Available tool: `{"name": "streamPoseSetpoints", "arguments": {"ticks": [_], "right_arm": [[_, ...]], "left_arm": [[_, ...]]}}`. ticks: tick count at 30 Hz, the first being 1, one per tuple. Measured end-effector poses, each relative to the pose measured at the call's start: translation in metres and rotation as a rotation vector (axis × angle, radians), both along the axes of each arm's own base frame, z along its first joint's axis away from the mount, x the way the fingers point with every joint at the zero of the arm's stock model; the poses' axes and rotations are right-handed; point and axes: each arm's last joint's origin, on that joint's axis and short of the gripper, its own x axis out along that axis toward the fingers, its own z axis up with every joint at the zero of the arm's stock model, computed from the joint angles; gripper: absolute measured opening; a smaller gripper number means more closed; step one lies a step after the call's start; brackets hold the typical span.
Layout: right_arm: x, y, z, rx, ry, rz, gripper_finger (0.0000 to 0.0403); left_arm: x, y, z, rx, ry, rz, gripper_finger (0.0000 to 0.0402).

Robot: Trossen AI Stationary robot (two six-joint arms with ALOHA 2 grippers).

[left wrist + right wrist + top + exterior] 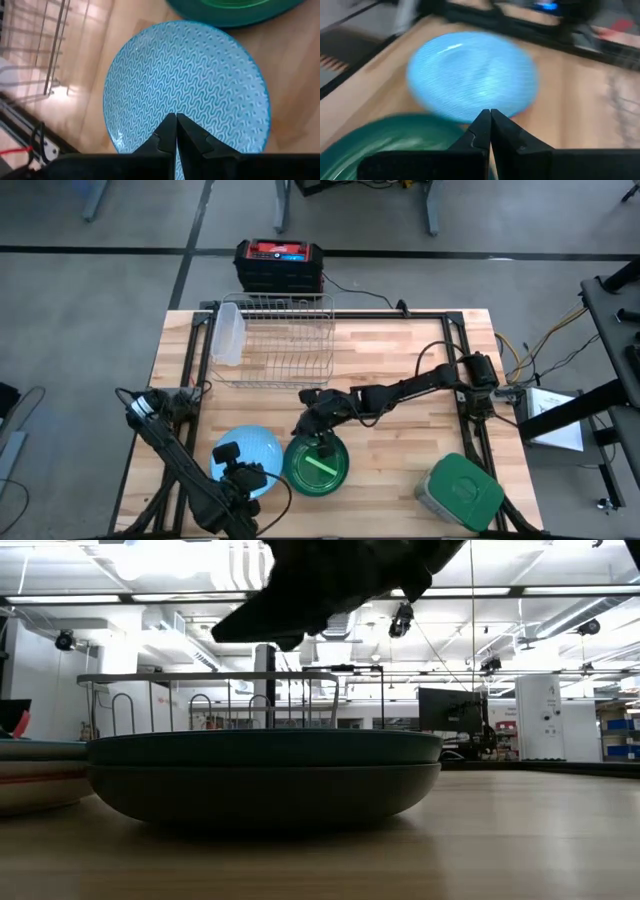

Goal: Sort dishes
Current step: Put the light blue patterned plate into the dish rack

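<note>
High view: right pincer (312, 420) shut empty just above green plate (316, 465) w/ blue plate (248, 457) beside on desk (400, 470); left pincer (238, 471) shut over blue; reopen right before rim grab.

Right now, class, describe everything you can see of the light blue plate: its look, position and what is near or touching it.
The light blue plate is round and shallow, covered in a fine white wavy pattern with a darker blue rim, and looks glazed. It lies on a red-rimmed plate near the front edge of the wooden table, right beside the dark green plate. The left gripper, shut, is over its front part, not touching it.
</note>
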Motion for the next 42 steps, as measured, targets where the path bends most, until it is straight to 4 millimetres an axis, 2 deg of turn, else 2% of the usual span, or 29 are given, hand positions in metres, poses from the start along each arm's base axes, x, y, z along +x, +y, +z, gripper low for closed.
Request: {"name": "streamPoseSetpoints", "arguments": {"ticks": [4, 6, 10, 13, 21, 28, 35, 38, 42], "right_arm": [[-0.008, -0.003, 0.001, 0.032, -0.011, 0.292, 0.0], [-0.009, -0.01, 0.006, 0.086, -0.028, 0.365, 0.0], [-0.009, -0.022, 0.01, 0.112, -0.034, 0.35, 0.0006], [-0.008, -0.027, 0.01, 0.137, -0.018, 0.326, 0.0027], [-0.009, -0.042, 0.006, 0.213, 0.071, 0.24, 0.013], [-0.018, -0.051, 0.0, 0.086, 0.122, 0.298, 0.0206], [-0.018, -0.056, -0.004, -0.037, 0.138, 0.207, 0.0232], [-0.019, -0.056, -0.004, -0.043, 0.142, 0.202, 0.0234], [-0.02, -0.056, -0.006, -0.044, 0.162, 0.206, 0.0228]], "left_arm": [[0.001, -0.001, -0.003, -0.008, -0.021, 0.023, 0.0], [0.001, -0.003, -0.003, -0.009, -0.045, 0.014, 0.0], [0.0, -0.007, -0.002, -0.02, -0.081, -0.001, 0.0013], [-0.001, -0.007, -0.004, -0.016, -0.079, -0.002, 0.0035], [0.0, -0.005, -0.012, -0.012, -0.099, 0.032, 0.0104], [0.007, -0.012, -0.021, -0.077, -0.203, 0.043, 0.0143], [0.007, -0.013, -0.032, -0.147, -0.223, 0.136, 0.0157], [0.007, -0.017, -0.033, -0.208, -0.205, 0.181, 0.0161], [0.012, -0.026, -0.033, -0.304, -0.275, 0.202, 0.0163]]}}
